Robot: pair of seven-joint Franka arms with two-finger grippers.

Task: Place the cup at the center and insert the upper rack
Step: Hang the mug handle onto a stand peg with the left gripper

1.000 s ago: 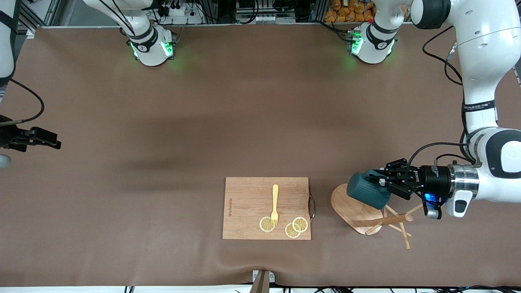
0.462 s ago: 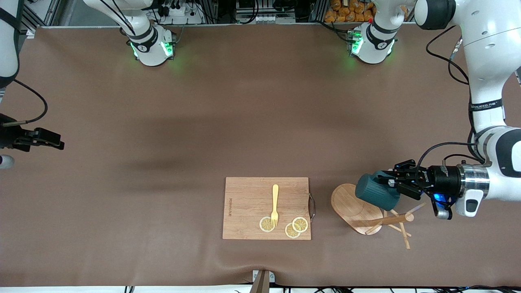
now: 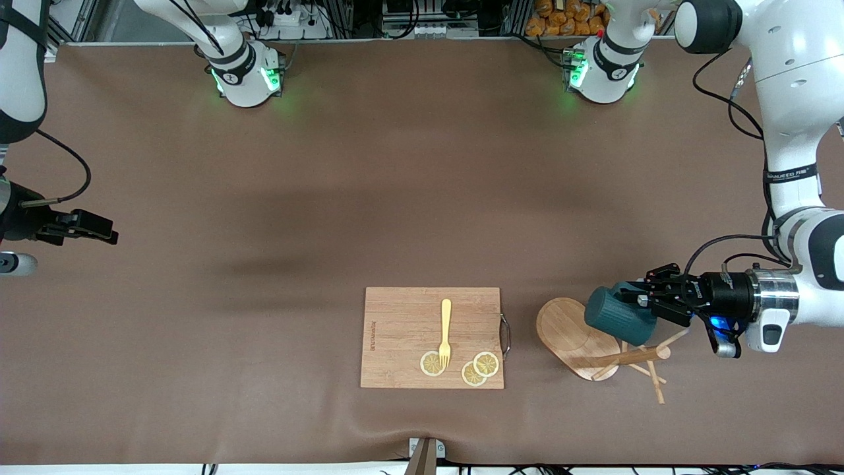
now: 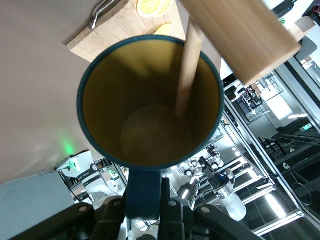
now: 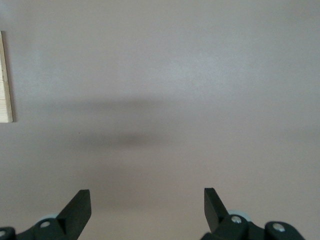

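Note:
The dark teal cup (image 3: 616,315) lies tilted on its side in my left gripper (image 3: 643,300), which is shut on its handle (image 4: 143,192), over the upper rack. The upper rack (image 3: 568,336), a light wooden mug tree, stands upright on the table with its oval base flat and its post (image 3: 626,358) and pegs rising from it. In the left wrist view a thin peg (image 4: 189,65) reaches into the cup's ochre inside (image 4: 145,105). My right gripper (image 3: 99,232) is open and empty over bare table at the right arm's end; its fingers (image 5: 80,207) frame only the mat.
A rectangular wooden cutting board (image 3: 402,330) with a metal handle lies beside the rack, toward the table's middle. On it are a yellow fork (image 3: 446,330) and three lemon slices (image 3: 480,368). The board's corner shows in the left wrist view (image 4: 120,25).
My left gripper has drawn the cup toward the left arm's end of the table, over the rack. My right gripper has crept a little toward the table's middle.

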